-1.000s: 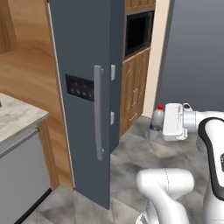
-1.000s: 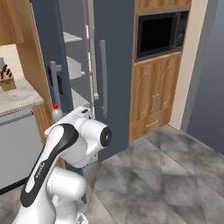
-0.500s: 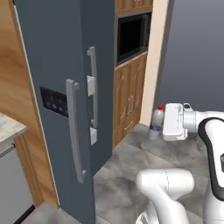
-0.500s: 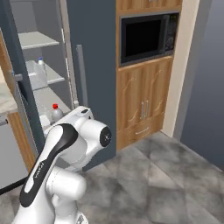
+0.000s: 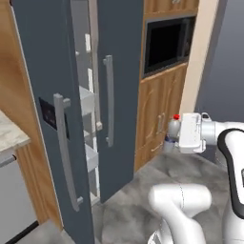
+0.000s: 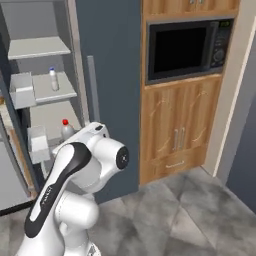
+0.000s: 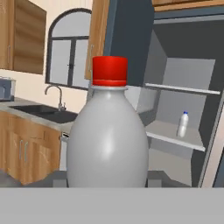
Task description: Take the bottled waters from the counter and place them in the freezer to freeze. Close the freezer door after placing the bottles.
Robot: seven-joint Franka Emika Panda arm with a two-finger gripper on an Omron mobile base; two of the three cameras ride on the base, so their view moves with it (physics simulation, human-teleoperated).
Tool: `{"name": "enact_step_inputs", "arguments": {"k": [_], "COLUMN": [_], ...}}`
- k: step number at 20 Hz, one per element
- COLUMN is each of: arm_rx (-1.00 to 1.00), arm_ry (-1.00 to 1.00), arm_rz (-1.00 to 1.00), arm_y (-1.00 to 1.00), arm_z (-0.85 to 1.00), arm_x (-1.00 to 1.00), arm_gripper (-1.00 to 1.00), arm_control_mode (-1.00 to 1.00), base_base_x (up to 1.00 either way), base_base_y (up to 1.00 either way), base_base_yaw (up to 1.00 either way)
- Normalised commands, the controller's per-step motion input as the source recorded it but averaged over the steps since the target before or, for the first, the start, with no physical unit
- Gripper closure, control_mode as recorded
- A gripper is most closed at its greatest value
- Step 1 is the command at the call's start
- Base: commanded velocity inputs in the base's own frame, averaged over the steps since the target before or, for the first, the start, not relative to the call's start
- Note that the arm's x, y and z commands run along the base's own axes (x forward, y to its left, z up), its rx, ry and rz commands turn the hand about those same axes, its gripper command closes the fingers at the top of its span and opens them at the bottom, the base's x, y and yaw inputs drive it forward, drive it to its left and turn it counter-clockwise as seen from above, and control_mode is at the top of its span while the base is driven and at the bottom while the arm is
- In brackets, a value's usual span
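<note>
My gripper (image 5: pixel 170 139) is shut on the red-capped bottled water (image 5: pixel 172 129), holding it upright at mid height, to the right of the freezer (image 5: pixel 121 71). Up close in the hand view, that bottle (image 7: pixel 107 140) hides most of my fingers. The freezer door (image 5: pixel 40 86) stands swung open on the left, its long handle (image 5: pixel 64 152) facing me. Inside, the blue-capped bottled water (image 6: pixel 53 79) stands upright on a pale shelf (image 6: pixel 65 92); the same bottle (image 7: pixel 183 124) shows in the hand view. A corner of the counter (image 5: pixel 8 136) shows at the far left.
A built-in microwave (image 6: pixel 185 47) sits above wooden cabinet doors (image 6: pixel 177 135) right of the freezer. Door bins (image 6: pixel 22 90) hang on the open door's inner side. A sink with a tap (image 7: pixel 54 98) lies beyond, to the left in the hand view. Grey tiled floor lies ahead.
The whole scene has shifted right as the base moved: the freezer's open inside and the microwave column now face me. The arm keeps the same pose with the bottle.
</note>
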Motion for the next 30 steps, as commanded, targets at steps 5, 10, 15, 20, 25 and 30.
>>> {"name": "enact_step_inputs", "arguments": {"k": [5, 10, 15, 20, 25, 30], "arm_rx": [0.00, 0.00, 0.00, 0.00, 0.00, 0.00], "arm_ry": [0.00, 0.00, 0.00, 0.00, 0.00, 0.00], "arm_rz": [0.00, 0.00, 0.00, 0.00, 0.00, 0.00], "arm_y": [0.00, 0.00, 0.00, 0.00, 0.00, 0.00], "arm_z": [0.00, 0.00, 0.00, 0.00, 0.00, 0.00], "arm_x": [0.00, 0.00, 0.00, 0.00, 0.00, 0.00], "arm_gripper": [1.00, 1.00, 1.00, 1.00, 1.00, 1.00], "arm_control_mode": [1.00, 1.00, 1.00, 1.00, 1.00, 1.00], "base_base_x": [0.17, 0.01, 0.20, 0.08, 0.14, 0.44], "base_base_y": [-0.31, -0.33, -0.45, -0.62, -0.72, -0.39], "base_base_yaw": [0.54, 0.56, 0.53, 0.37, 0.20, 0.31]}}
